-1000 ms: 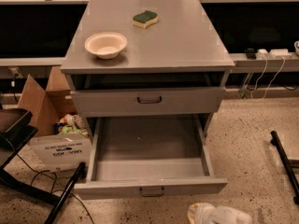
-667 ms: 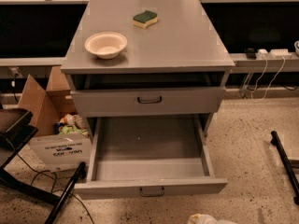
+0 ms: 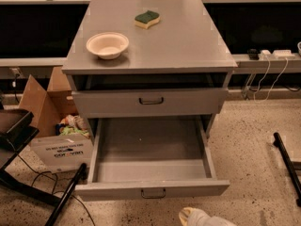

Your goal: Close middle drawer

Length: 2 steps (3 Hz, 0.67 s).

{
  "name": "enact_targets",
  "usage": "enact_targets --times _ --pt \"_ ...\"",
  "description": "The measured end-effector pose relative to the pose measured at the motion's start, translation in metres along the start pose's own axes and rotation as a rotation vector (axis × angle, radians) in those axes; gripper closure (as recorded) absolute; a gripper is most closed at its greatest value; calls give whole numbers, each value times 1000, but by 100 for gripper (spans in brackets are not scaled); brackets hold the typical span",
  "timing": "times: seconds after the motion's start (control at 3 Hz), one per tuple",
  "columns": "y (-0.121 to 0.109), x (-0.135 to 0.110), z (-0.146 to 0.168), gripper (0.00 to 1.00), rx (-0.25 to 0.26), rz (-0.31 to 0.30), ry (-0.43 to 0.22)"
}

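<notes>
Middle drawer (image 3: pixel 150 160) stands pulled well out toward you, its long grey tray open to view right back to the rear wall. Its low front panel carries a small dark handle (image 3: pixel 153 193) at the centre. Your gripper (image 3: pixel 203 217) sits at the bottom edge of the view, just in front of that panel and right of the handle, apparently not touching it (only its pale top shows, so you cannot tell whether it is released or clenched). Above, the taller drawer (image 3: pixel 188 102) sits much further back. On the surface (image 3: pixel 188 41) rest a bowl (image 3: pixel 107 44) and a sponge (image 3: pixel 146 19), well apart. A cardboard box (image 3: pixel 49 121) stands left of the drawers.
</notes>
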<state>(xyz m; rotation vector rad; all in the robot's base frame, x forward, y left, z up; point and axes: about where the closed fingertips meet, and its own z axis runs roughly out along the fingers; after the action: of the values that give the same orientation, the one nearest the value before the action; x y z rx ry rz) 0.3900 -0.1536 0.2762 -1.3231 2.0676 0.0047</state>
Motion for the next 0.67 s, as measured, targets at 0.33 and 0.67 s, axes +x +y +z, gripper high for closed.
enact_targets --times 0.33,0.67 --pt "-21 -19 34 100 2 -43 -68" --pt "-41 -34 46 100 12 -86 -104"
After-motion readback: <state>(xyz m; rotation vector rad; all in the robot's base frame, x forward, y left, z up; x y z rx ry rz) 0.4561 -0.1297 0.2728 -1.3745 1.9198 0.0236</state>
